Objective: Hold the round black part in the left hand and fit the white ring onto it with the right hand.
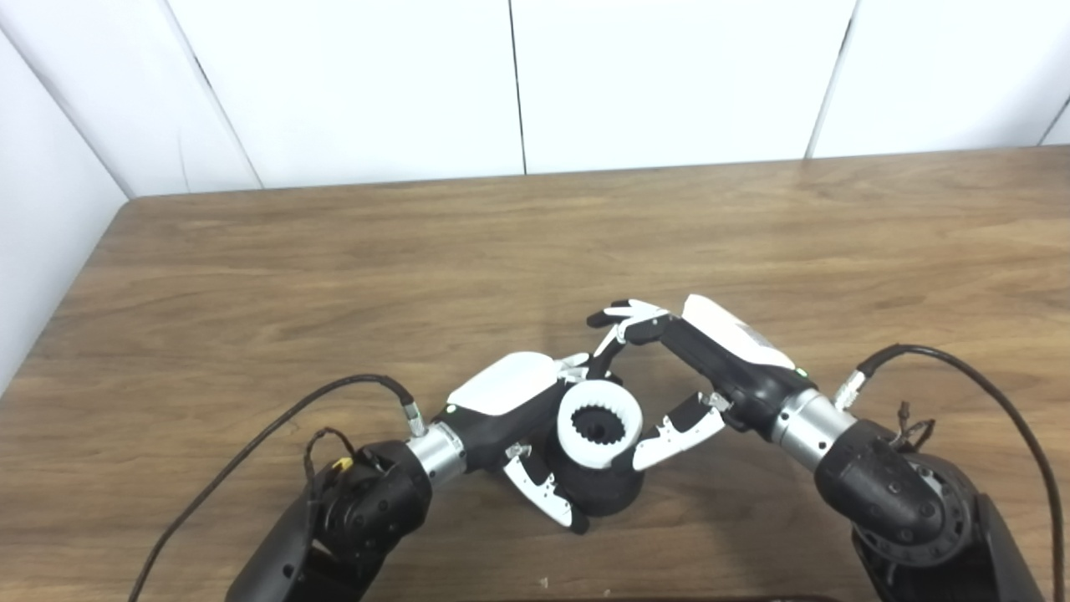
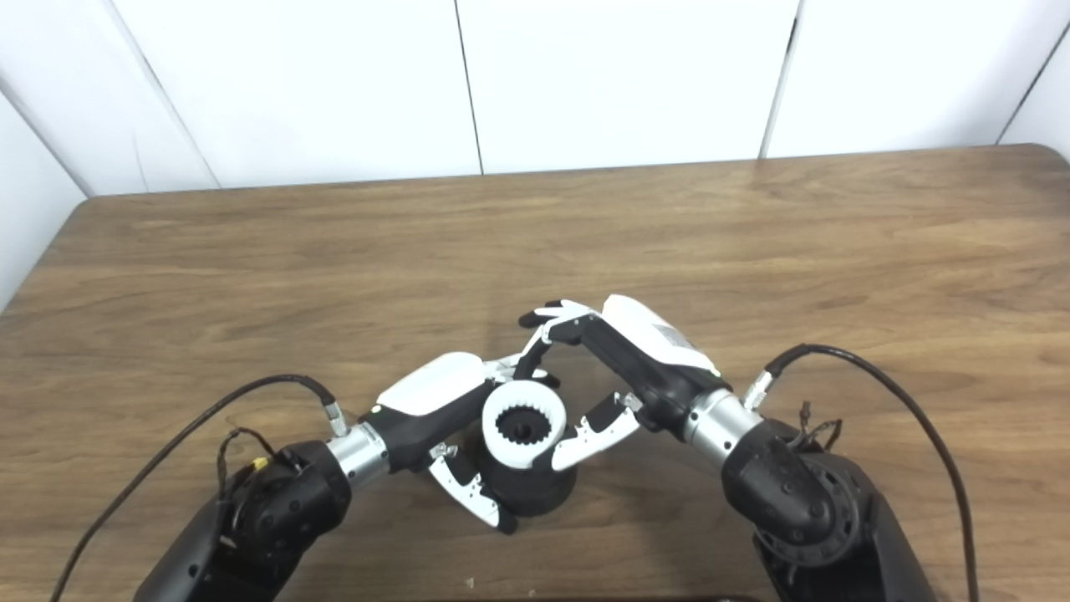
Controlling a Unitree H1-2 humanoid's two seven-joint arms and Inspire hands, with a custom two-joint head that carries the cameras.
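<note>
My left fingers (image 1: pixel 543 489) are wrapped round the round black plastic part (image 1: pixel 603 489), holding it just above or on the brown wooden table (image 1: pixel 334 276); which of the two cannot be told. My left hand (image 1: pixel 510 393) grips it from the left side, with the part's open face tilted up toward the cameras.

The white toothed plastic ring (image 1: pixel 599 423) sits on the top of the black part, its inner teeth facing the dark centre. Whether it is fully home cannot be told.

My right hand (image 1: pixel 710 359) is partly open round the ring. Its thumb lies beside the ring's right edge, touching it. The other fingers arch over the far side near the rim. It holds the ring between thumb and fingers.

Procedure for this step:
1. Keep the left grip firm and steady so the part does not turn.
2. Press evenly on opposite edges of the ring; pressure on one side would likely cock it.
3. Check the ring lies level before releasing.
</note>
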